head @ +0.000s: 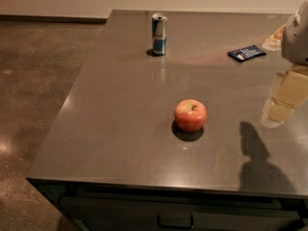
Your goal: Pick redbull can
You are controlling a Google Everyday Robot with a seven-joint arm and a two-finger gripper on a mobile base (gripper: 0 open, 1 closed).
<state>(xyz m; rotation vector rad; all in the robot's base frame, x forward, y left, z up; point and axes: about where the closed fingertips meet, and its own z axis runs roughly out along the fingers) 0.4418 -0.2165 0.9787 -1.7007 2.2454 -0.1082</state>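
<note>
The redbull can (159,34) stands upright near the far edge of the grey table (110,129). It is slim, with blue and silver panels and a silver top. My gripper (281,105) hangs pale and yellowish at the right edge of the view, above the table's right side. It is well to the right of the can and nearer to the camera, and it holds nothing that I can see. Its shadow (255,150) falls on the table near the front right.
A round red apple (190,115) sits mid-table, between the can and the front edge. A flat dark blue packet (247,53) lies at the far right. One finger of my gripper is partly hidden behind my arm. The floor (33,90) drops away to the left.
</note>
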